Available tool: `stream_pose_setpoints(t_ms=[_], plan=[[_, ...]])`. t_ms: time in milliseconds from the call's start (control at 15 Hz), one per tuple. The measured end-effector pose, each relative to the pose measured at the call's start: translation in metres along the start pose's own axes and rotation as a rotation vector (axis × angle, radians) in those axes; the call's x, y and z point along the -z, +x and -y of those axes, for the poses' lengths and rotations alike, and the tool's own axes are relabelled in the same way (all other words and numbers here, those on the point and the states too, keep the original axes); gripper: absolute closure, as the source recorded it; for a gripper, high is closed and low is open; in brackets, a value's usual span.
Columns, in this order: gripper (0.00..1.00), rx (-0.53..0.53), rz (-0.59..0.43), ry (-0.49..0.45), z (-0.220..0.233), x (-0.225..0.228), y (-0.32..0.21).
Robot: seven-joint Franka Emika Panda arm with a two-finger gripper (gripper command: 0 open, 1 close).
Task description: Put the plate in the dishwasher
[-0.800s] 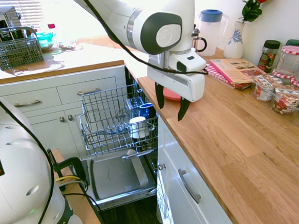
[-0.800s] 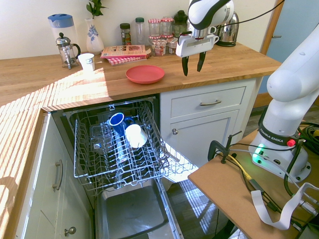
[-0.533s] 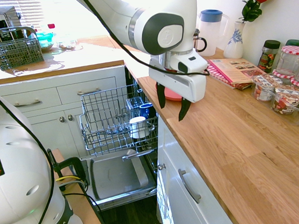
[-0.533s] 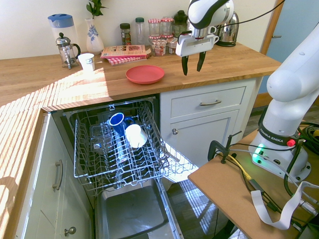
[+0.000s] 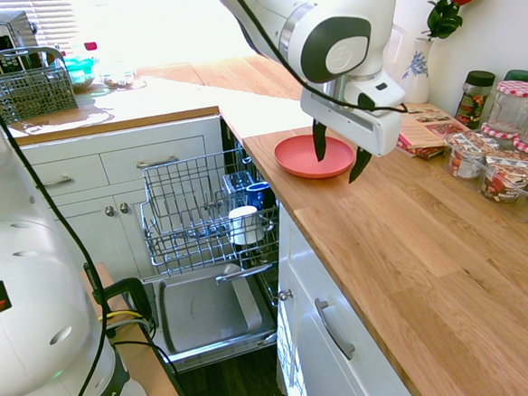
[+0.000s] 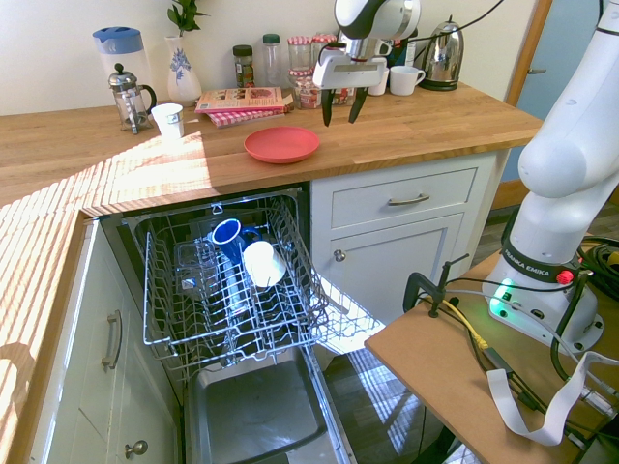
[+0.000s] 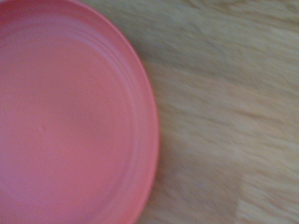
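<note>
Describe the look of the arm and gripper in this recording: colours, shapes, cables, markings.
The arm has glossy white rounded shells with a round dark grey joint cap. A black cable runs along it. The gripper is a white boxy body with two tapering black fingers. The base reads FRANKA EMIKA and shows a green light.

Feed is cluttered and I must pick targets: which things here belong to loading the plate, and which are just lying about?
Job:
plate, flat on the counter
dishwasher, door down, rack out
claw, open above the plate

Lying about:
jars
vase
French press
kettle
magazine
</note>
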State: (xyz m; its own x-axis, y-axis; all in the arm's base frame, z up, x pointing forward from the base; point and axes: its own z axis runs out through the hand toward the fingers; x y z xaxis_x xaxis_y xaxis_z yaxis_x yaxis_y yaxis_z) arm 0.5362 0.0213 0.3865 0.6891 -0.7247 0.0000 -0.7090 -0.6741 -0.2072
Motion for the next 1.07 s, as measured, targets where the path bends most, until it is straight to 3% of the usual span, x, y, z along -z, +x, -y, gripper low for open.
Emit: stream_pose_setpoints(t_ms=[267, 333, 667, 1067], plan=[[0.00, 0.017, 0.049, 0.069, 0.036, -0.036, 0.017], [1.00, 0.019, 0.056, 0.083, 0.042, -0.043, 0.020], [1.00, 0.022, 0.084, 0.147, 0.060, -0.065, 0.026], [1.00, 0.037, 0.094, 0.150, 0.063, -0.068, 0.027]])
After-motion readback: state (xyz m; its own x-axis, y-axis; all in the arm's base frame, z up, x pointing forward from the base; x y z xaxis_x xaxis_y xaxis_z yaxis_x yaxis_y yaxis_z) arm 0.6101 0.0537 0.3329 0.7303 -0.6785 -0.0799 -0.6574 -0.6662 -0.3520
